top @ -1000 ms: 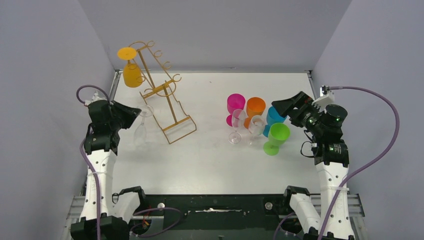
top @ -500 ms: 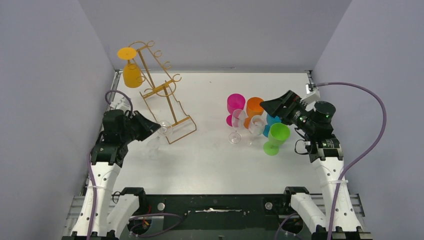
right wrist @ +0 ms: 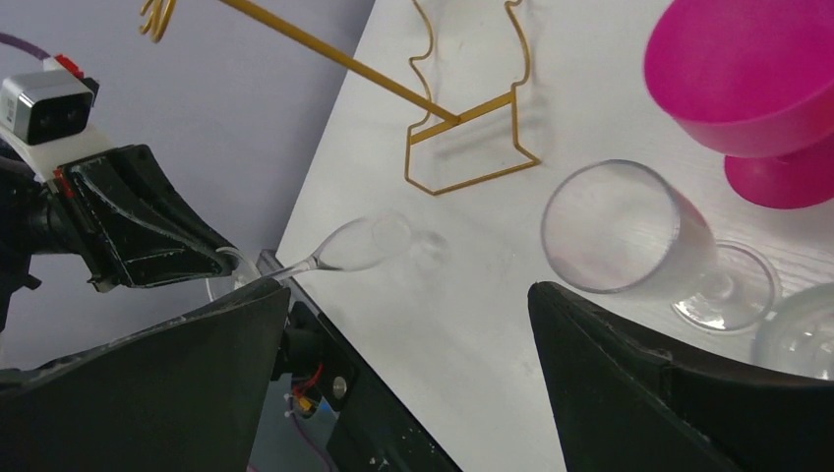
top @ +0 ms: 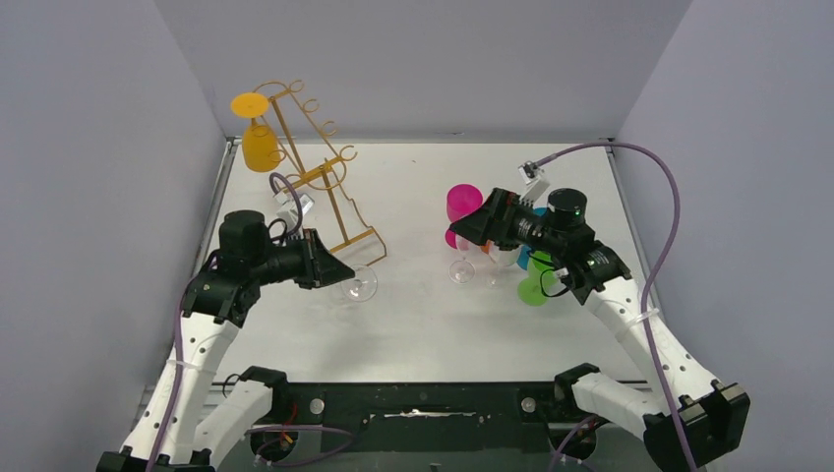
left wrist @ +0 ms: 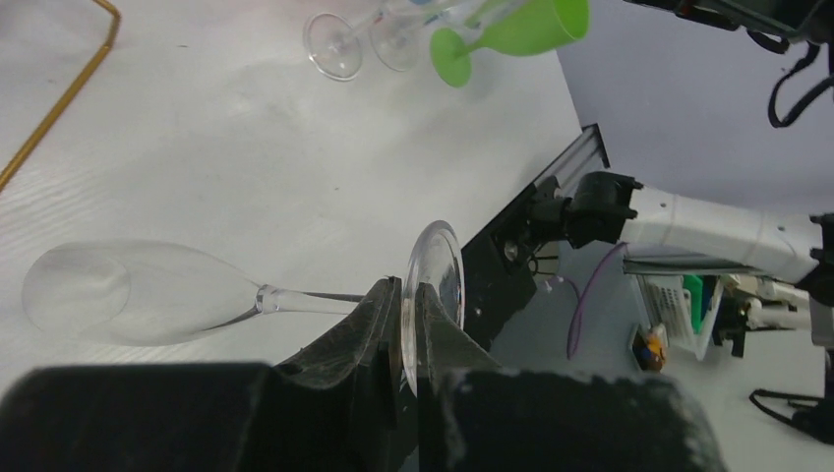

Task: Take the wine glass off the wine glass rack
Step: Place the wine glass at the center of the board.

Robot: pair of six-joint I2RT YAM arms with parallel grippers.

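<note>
The left gripper (left wrist: pixel 408 320), clenched on the thin foot for secure purchase, holds the clear wine glass (left wrist: pixel 128 293) horizontally, well above the white table (top: pixel 492 339), off the gold wire rack (top: pixel 329 187); the right gripper (top: pixel 475 224) hangs spread, empty.

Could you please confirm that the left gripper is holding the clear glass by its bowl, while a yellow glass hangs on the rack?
Not quite. The left gripper is shut on the clear glass at its foot, not on the bowl, as the left wrist view shows. The rest holds: a yellow glass hangs on the rack.
</note>
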